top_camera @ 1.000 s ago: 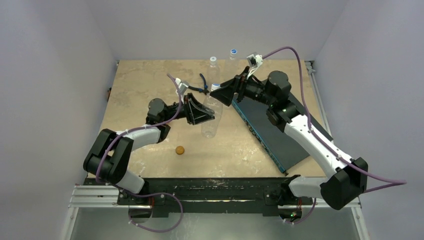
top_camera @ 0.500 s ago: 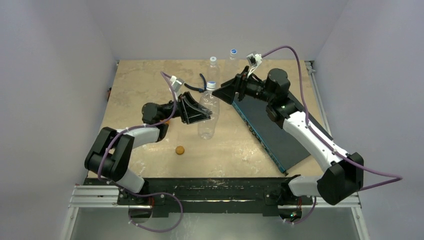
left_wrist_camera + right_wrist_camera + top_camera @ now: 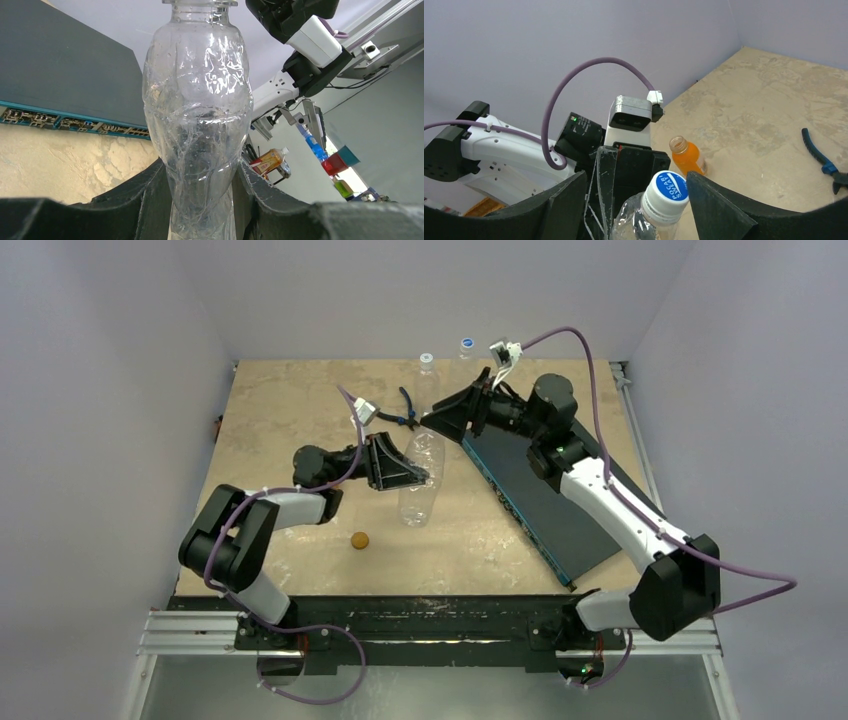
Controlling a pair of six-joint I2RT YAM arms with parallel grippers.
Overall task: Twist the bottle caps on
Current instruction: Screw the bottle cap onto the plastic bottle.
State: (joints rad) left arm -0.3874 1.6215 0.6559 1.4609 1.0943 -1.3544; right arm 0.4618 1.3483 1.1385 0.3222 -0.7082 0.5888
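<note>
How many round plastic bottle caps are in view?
3. A blue-and-white cap on the held clear plastic bottle; a white cap and a blue cap on bottles at the far edge. Others may be hidden.

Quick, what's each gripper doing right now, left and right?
Left gripper: closed on the clear bottle, holding its body.
Right gripper: open, jaws on either side of the blue and white cap, not gripping it yet.

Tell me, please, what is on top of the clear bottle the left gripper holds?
A white, blue-topped cap sits on the bottle, between the open fingers of the right gripper. It covers the mouth, so the threading cannot be seen.
</note>
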